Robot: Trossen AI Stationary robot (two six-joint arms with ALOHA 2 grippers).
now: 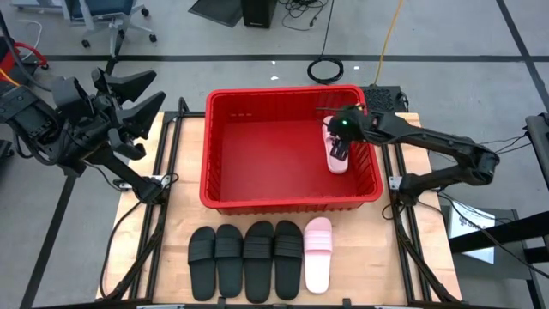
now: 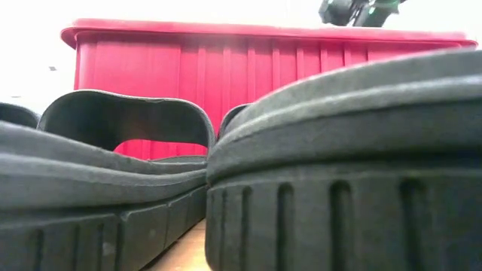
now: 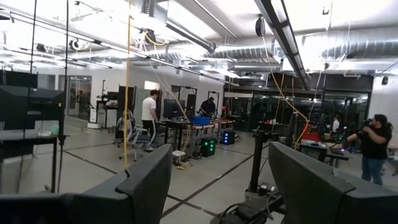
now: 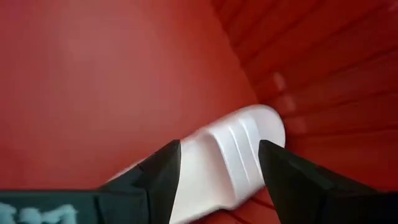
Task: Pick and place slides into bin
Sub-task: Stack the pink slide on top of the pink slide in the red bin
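Four black slides [image 1: 245,260] and one pink slide [image 1: 317,254] line the frame's lower middle. Above them, inside the red bin [image 1: 225,193], the right gripper [image 1: 340,148] is open above the other pink slide [image 1: 334,154]. Upper left, the left gripper [image 1: 141,99] gapes wide, raised.

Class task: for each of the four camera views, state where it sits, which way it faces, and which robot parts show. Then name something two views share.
High: overhead, looking down; both arms, red bin.
Low: table height, behind black slides, facing bin.
Left wrist: on the raised left arm, facing the room; own fingers.
Right wrist: inside bin; right end effector above pink slide.
Shared: high and right wrist both show that pink slide.
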